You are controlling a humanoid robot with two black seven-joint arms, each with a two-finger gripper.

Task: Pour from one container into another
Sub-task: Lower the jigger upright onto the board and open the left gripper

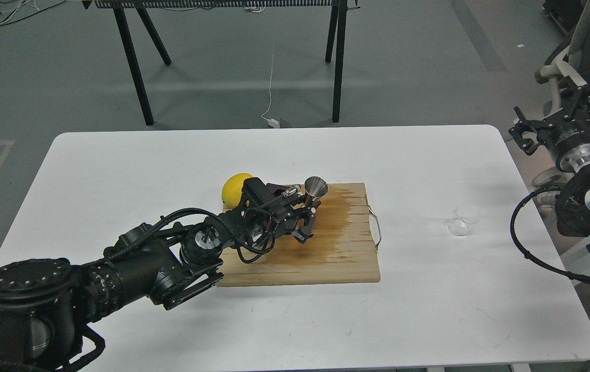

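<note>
Where the wooden board [326, 248] lies mid-table [170, 155], the left gripper [307, 214] has its fingers clenched on the jigger [315, 189]: shiny steel, hourglass, tilted, its upper cone's mouth facing the camera. Lemon [233, 188] just behind the wrist. Glass cup [463, 220], clear and thin-walled, lies tipped well right of the board. Right gripper [521, 135] off the table edge; fingers' state cannot be told.

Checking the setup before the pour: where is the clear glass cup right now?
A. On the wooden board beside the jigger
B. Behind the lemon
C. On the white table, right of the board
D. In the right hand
C: the glass cup sits on the bare white table, right of the wooden board, with neither hand touching it.
</note>
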